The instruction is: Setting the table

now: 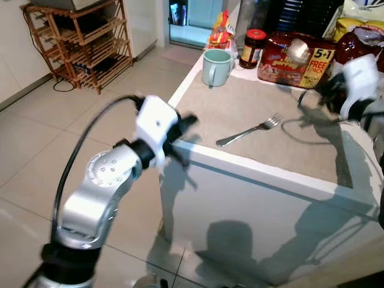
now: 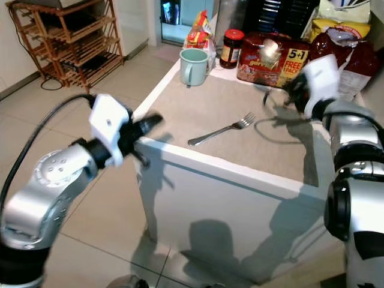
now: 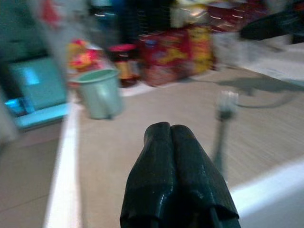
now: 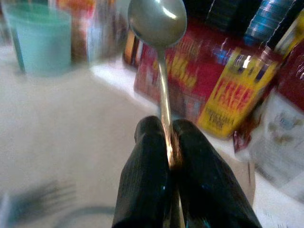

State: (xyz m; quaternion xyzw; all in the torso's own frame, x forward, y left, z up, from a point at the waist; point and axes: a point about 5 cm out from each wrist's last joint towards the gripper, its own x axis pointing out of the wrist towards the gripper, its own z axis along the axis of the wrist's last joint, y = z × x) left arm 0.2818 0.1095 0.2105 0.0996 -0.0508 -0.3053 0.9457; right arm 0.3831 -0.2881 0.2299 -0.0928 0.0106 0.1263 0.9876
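A silver fork [image 1: 249, 131] lies on the beige mat of the white table [image 1: 252, 180], tines pointing toward the far side. My right gripper [image 4: 166, 142] hangs over the table's far right, shut on a metal spoon [image 4: 158, 21] whose bowl sticks out ahead of the fingers; the spoon's bowl [image 1: 298, 50] shows in front of the red pack. My left gripper [image 1: 191, 122] is shut and empty, hovering just off the table's near left corner, left of the fork. A mint green mug [image 1: 216, 66] stands at the far left of the table.
A red multipack [image 1: 295, 61], a dark jar with a red lid [image 1: 254, 48] and snack bags [image 1: 360, 36] crowd the table's far edge. A wooden rack [image 1: 81, 42] stands on the tiled floor at the left.
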